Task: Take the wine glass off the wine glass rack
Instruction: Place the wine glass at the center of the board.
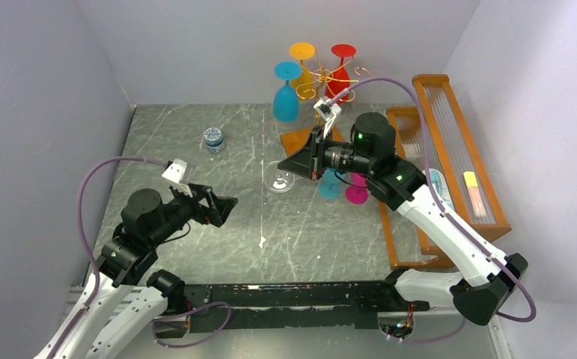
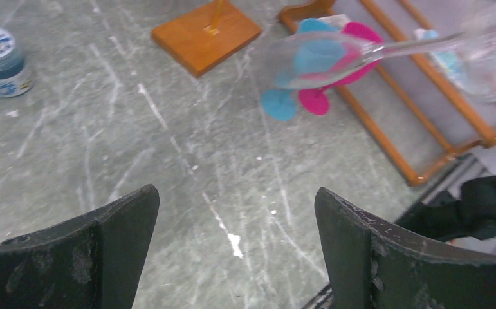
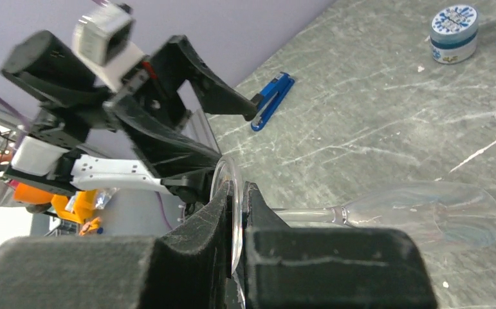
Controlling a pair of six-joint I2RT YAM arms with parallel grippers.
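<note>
Clear wine glass (image 1: 280, 182) taken off wine glass rack (image 1: 328, 78), held upside down by foot in closed right gripper (image 3: 237, 199). Left gripper (image 2: 235, 225) seen open, empty. Maybe handing over to left gripper next.

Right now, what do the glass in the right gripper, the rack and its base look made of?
Wine glass: clear, glossy, table shows through it; glass or clear plastic, can't tell. Wine glass rack: thin gold wire bent into scrolls, shiny, likely metal. Its base: flat brown slab, matte, looks like wood.
</note>
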